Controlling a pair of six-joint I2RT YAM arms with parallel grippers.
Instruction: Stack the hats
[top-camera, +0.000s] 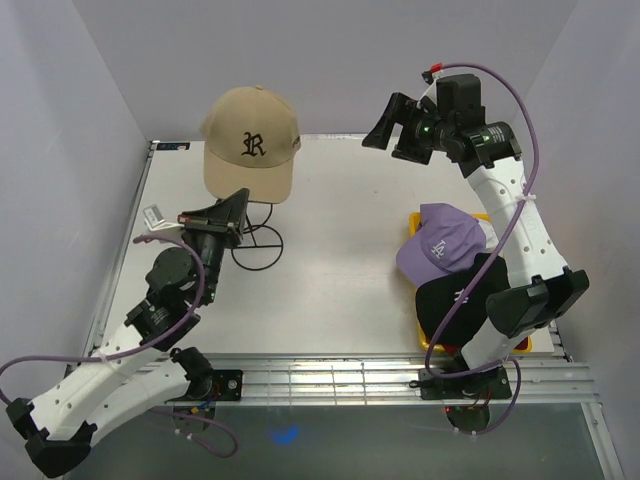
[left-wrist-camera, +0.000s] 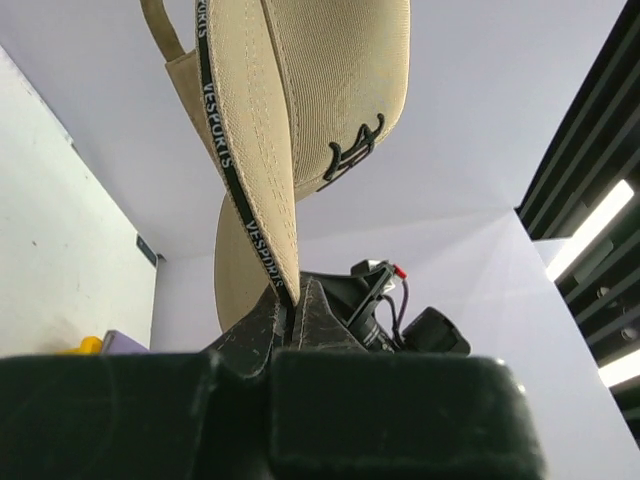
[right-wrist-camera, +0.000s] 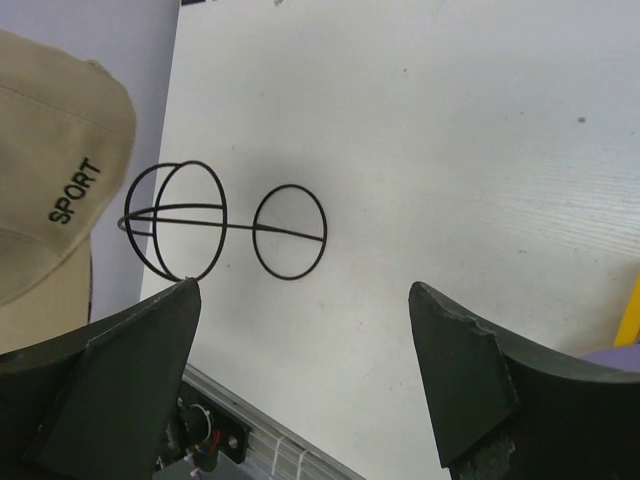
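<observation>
The tan hat (top-camera: 250, 140) is standing up off the far left of the white table (top-camera: 340, 200). It is soft woven fabric with a rounded crown, a black embroidered letter on the front and a stiff curved brim. A black woven tape with white lettering is running along the inside edge. My left gripper (top-camera: 236, 200) is pinching the rim of that brim, with the fingers pressed together on it and the crown rising above them. The left arm is reaching forward and slightly up, with its wrist just above the thin black wire stand (right-wrist-camera: 240, 227), which is made of round hoops on a rod.

The lavender hat (top-camera: 440, 245) and the black hat (top-camera: 455, 295) are lying together on the yellow plastic tray (top-camera: 421, 216) at the near right, and the lavender one is overlapping the black one.

My right gripper (right-wrist-camera: 302, 288) is hanging with its fingers spread wide, holding and touching nothing. The right arm is arching high over the far right of the table, with the wrist turned left toward the stand.
</observation>
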